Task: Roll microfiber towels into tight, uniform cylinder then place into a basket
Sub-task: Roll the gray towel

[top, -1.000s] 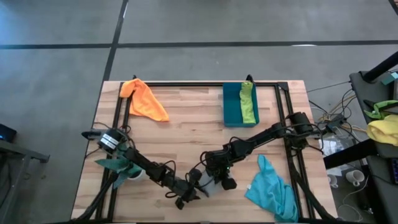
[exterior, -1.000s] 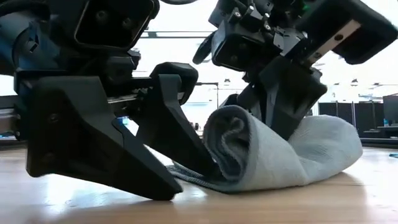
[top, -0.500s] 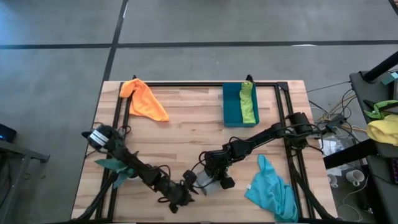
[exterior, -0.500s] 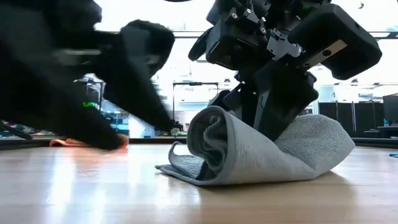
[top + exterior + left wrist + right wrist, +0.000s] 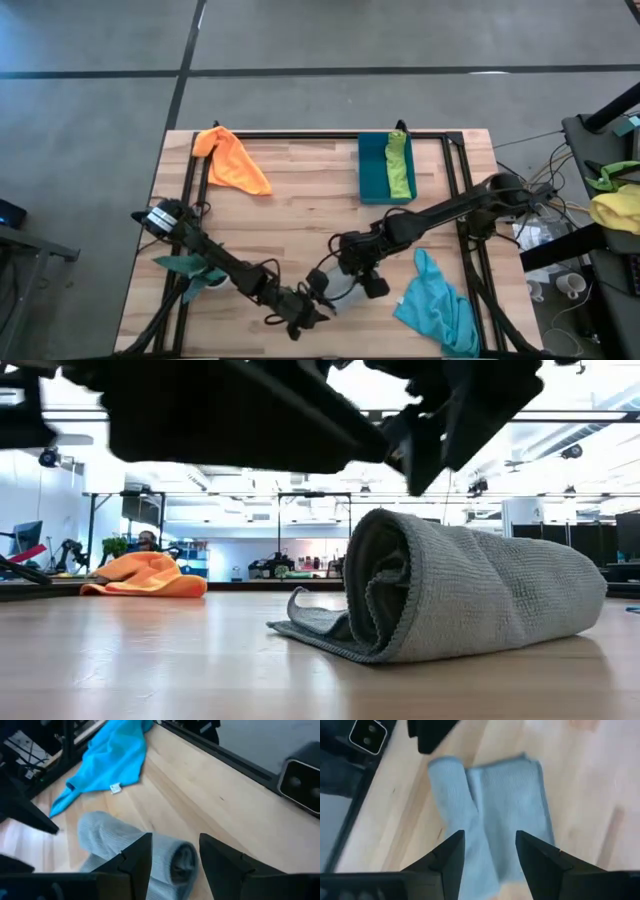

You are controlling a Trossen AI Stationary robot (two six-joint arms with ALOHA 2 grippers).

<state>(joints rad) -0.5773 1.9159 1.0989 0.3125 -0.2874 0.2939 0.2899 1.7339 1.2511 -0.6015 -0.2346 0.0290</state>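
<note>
A grey towel (image 5: 470,595) lies rolled on the wooden table near its front edge, with a loose tail (image 5: 310,625) flat on the wood. In the high view this grey towel (image 5: 338,297) sits between the two grippers. My left gripper (image 5: 175,837) is open, raised, with the roll's end beyond its fingers. My right gripper (image 5: 490,834) is open above the roll. Neither gripper touches the towel. A lime green towel (image 5: 400,165) lies in the teal basket (image 5: 373,170) at the far right. An orange towel (image 5: 232,160) lies at the far left. A turquoise towel (image 5: 440,305) lies at the near right.
Black frame rails (image 5: 455,170) run along the table's sides and far edge. A dark green leafy thing (image 5: 182,265) sits under the left arm at the near left. Bare wood (image 5: 300,210) lies in the table's middle, between the orange towel and the basket.
Both grippers have gone up, off the table and the grey towel. My right gripper has let go of the roll that it was shut on. My left gripper has left the loose tail beside the roll. The roll stays on the table and has slackened a little.
</note>
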